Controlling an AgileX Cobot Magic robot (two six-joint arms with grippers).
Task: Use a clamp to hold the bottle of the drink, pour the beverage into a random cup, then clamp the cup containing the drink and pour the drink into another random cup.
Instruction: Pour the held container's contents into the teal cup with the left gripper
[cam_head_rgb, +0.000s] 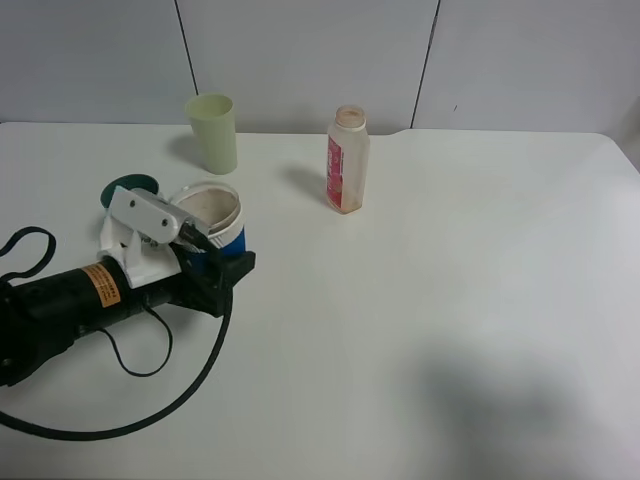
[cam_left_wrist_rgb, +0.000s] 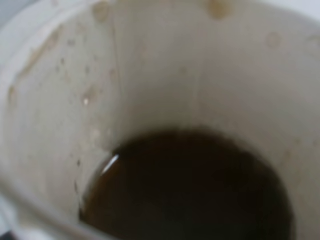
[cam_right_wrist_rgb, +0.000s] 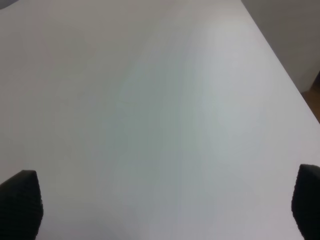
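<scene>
The right claw (cam_right_wrist_rgb: 164, 202) hangs spread wide above the table (cam_head_rgb: 450, 300), gripping nothing. On the near left, the left claw (cam_head_rgb: 208, 246) is clenched on the blue-sleeved cup (cam_head_rgb: 212, 207), which sits roughly upright with the dark drink (cam_left_wrist_rgb: 190, 190) pooled in its bottom. The teal tumbler (cam_head_rgb: 135, 185) stands just beyond the cup and to its left, half hidden by the wrist. The pour will likely tip that way, and the left arm is much the nearer. Farther back stand the bottle (cam_head_rgb: 347, 165) and a pale tumbler (cam_head_rgb: 213, 135).
</scene>
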